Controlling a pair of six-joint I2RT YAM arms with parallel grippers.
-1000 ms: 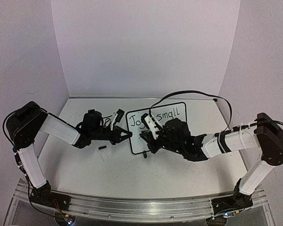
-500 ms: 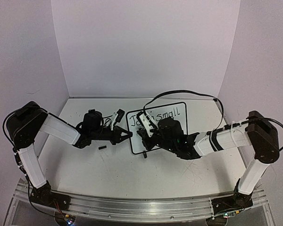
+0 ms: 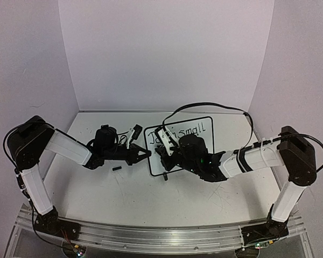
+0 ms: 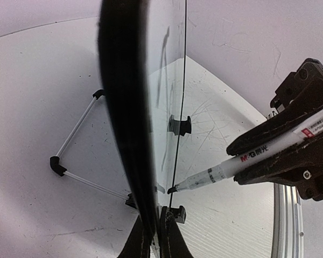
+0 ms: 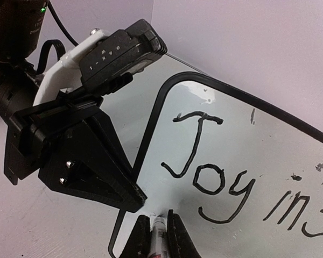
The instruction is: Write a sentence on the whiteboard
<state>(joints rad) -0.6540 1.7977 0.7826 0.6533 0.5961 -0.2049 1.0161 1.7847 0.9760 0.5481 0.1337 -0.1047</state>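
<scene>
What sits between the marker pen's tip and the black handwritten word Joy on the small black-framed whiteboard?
Nothing: in the right wrist view, only bare whiteboard separates the marker tip from the word Joy.

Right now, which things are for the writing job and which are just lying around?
For the job: the whiteboard, clamped at its edge by the left tool; the marker, held in the right tool; the sentence, starting "Joy in".
Just lying about: a small black piece on the table, left of the whiteboard; too small to identify.

The sentence [image 5: 226, 185] on the whiteboard [image 5: 231, 134] reads "Joy in small"; the marker [image 4: 226, 169] barrel bears "M&G".
</scene>
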